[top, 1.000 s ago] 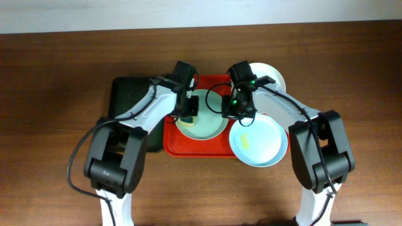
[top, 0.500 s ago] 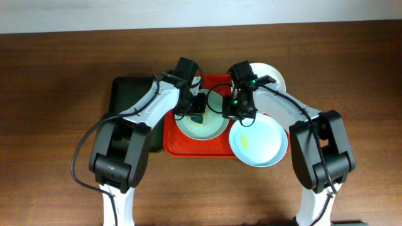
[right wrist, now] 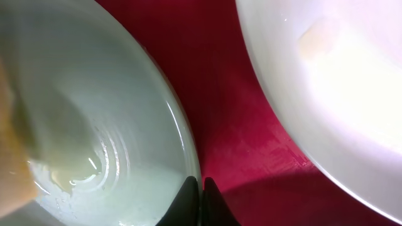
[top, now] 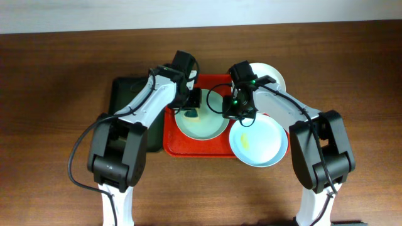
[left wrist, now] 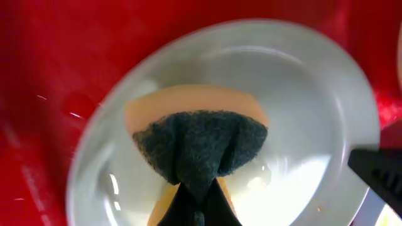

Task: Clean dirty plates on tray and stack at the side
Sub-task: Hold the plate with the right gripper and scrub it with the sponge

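A pale green plate [top: 207,122] lies on the red tray [top: 173,141]. My left gripper [top: 192,105] is shut on a sponge [left wrist: 200,145] with a dark green pad and an orange body, pressed on this plate [left wrist: 308,94] near its back left. My right gripper [top: 237,112] is shut on the plate's right rim [right wrist: 182,135]. A pale blue plate [top: 260,143] with a yellow smear overhangs the tray's front right corner. A white plate [top: 274,76] sits at the back right.
A dark green tray [top: 125,100] lies left of the red tray, under my left arm. In the right wrist view a pale plate [right wrist: 339,81] with a yellowish smear fills the upper right; I cannot tell which plate it is. Brown table all around.
My left gripper slid the sponge right across the green plate, then back left and away. The right gripper and all plates have stayed put.
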Robot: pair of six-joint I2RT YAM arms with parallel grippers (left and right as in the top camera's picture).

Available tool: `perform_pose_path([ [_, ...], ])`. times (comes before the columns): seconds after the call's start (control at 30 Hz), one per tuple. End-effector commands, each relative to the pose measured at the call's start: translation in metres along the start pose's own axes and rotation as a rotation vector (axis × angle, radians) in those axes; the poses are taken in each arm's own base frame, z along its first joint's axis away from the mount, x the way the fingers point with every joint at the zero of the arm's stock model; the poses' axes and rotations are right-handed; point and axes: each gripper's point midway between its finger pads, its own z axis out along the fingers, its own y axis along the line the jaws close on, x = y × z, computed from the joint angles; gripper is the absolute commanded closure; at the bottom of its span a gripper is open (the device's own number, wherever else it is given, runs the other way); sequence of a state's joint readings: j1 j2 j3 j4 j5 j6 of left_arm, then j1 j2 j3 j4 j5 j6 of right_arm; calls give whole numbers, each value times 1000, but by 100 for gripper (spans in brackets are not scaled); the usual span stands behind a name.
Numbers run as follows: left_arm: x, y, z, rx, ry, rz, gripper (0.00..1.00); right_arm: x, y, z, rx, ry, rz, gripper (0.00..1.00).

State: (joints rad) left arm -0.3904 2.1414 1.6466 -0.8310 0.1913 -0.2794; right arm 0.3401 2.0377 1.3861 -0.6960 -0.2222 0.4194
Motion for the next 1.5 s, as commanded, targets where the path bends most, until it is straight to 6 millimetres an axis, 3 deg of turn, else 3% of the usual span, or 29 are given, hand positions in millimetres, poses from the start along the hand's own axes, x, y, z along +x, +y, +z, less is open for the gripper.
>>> perform_pose_path([
  [0.0,-27,-7,-35,1,-105,38,100,1,5,1,-11,11,2,96],
  [0.17,-25,11,-33,-93,-105,30,100,1,5,1,-11,10,1,96],
  [0.3,-23,14,-31,-109,-96,28,100,1,5,1,-11,10,2,96],
  [0.8,12,18,23,-146,73,38,100,1,5,1,-12,10,2,96],
  [1.17,43,-11,60,55,223,12,100,4,13,0,-55,27,-4,96],
  [1.47,48,-34,59,201,252,44,100,4,27,-1,-136,37,-37,96],
])
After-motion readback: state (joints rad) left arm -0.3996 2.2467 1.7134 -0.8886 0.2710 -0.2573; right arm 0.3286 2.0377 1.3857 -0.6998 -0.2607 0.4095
